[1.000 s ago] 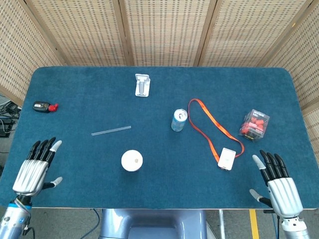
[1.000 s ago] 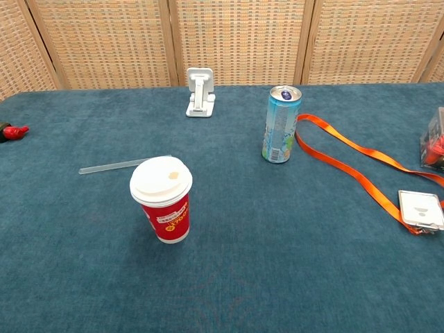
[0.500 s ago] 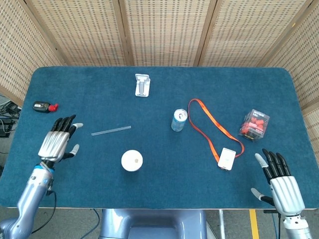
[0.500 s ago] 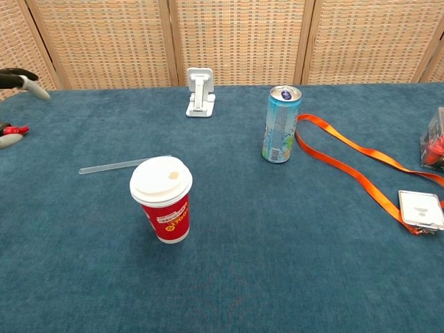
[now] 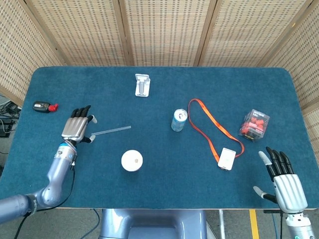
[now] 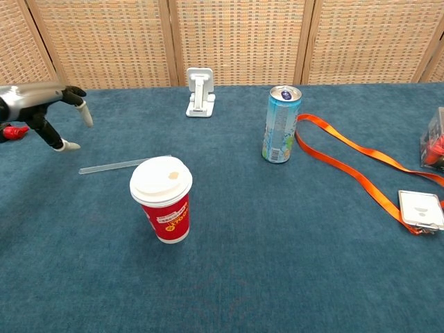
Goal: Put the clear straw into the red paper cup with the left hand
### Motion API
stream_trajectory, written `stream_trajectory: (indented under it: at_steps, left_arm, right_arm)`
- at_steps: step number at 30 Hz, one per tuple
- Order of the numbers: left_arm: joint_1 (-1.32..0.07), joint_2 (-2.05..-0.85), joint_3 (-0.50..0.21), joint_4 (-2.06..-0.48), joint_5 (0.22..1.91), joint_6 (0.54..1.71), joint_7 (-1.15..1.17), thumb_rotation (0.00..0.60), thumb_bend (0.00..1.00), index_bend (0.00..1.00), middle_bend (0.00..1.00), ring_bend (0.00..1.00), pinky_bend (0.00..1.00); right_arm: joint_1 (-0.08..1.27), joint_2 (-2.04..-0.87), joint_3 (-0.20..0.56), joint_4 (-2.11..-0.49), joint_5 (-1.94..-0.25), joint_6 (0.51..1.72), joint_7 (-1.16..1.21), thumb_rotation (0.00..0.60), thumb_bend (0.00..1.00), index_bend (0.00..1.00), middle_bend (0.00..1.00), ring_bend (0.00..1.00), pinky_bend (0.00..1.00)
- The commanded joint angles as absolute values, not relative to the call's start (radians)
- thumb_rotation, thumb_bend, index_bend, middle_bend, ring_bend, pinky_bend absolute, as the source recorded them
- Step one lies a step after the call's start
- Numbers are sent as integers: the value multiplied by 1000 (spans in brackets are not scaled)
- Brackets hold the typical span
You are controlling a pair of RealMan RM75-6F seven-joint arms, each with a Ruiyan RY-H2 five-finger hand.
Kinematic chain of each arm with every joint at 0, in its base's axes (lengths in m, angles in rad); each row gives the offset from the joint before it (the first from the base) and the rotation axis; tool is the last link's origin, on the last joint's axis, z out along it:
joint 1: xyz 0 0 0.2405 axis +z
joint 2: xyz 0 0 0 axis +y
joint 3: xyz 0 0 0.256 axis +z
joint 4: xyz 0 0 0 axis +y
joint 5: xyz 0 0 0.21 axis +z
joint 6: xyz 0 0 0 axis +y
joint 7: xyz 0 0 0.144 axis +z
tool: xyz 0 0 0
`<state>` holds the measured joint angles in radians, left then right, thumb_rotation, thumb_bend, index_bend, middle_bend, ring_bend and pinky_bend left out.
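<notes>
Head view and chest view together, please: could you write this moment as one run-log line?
phase: reach | left hand: open, beside end of clear plastic straw, not gripping | red paper cup with white lid: upright, no straw in it | right hand: open, idle

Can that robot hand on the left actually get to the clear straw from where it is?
Probably yes. The left robot hand hovers open right at the near end of the clear straw, which lies flat on bare cloth. Nothing sits between them; the red paper cup stands apart, closer to the robot.
</notes>
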<state>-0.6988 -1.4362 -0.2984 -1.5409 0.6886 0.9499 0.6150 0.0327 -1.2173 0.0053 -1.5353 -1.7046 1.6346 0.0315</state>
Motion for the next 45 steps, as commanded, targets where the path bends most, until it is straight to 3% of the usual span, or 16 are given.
stream_trajectory:
  at_steps: [1,8,22,45]
  left_arm:
    - [-763,-1492,-302,-1472,597,931,656,600,286,397,0,0,0]
    - [-841,-1570,-307,-1364,472,923,693,600,307,472,0,0,0]
    - [-945,-1652,-297,-1259,302,925,776,600,332,499,0,0,0]
    - [-989,-1724,-276,-1138,224,919,833,600,332,522,0,0,0]
  right_arm:
    - [35,-1217,8,-1532,-1696,1628,40,600,33,0,0,0,0]
    - [39,-1217,11,-1523,-1681,1616,56,600,34,0,0,0,0]
    - [42,-1215,18,-1515,-1663,1609,88,600,34,0,0,0,0]
    - [41,-1212,23,-1509,-1658,1617,112,600,34,0,0,0,0]
